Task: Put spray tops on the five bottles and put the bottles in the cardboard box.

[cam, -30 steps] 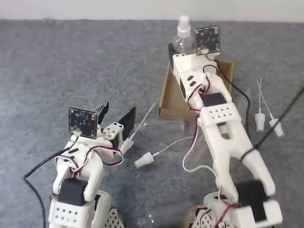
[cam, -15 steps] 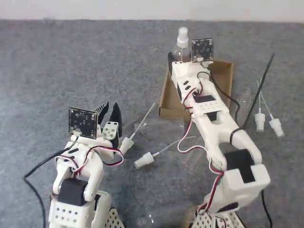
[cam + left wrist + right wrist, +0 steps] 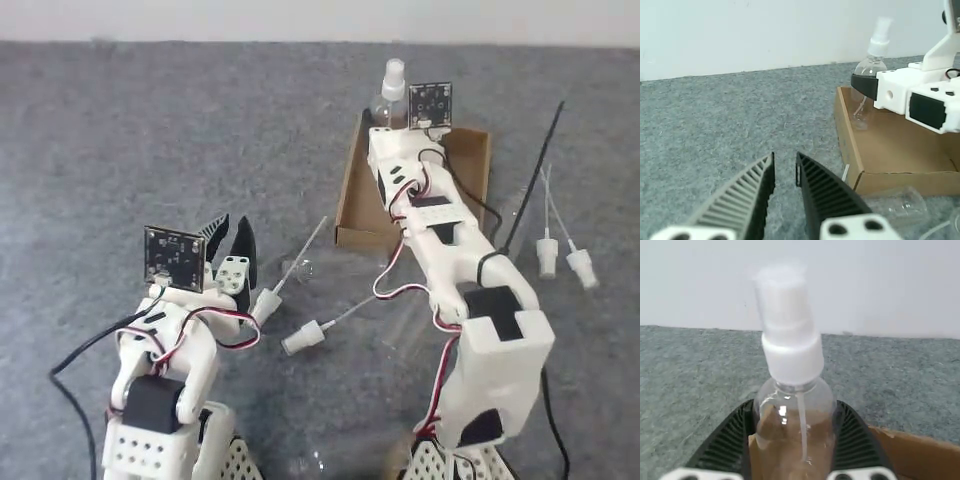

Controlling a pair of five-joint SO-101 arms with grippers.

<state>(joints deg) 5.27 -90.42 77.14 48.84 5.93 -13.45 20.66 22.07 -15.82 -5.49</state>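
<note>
Capped bottle (image 3: 388, 88), one: pinched in the right claw (image 3: 795, 410), upright, long axis vertical, nozzle uppermost, at the far left corner of the cardboard box (image 3: 465, 165), one.
Loose spray tops (image 3: 305, 338), four: two by the left arm, two well right of the box.
Uncapped bottles (image 3: 897, 202), four counted: on their sides, three before the box, one right of it.
Left claw (image 3: 785, 157): slightly spread, holding nothing.
Worktop (image 3: 120, 130): grey carpet.
Wall (image 3: 765, 30): white.

The right arm stretches to the far side with the right gripper (image 3: 794, 412) clamped on a bottle (image 3: 791, 360), while the left arm sits folded near, the left gripper (image 3: 232, 222) narrowly parted.
</note>
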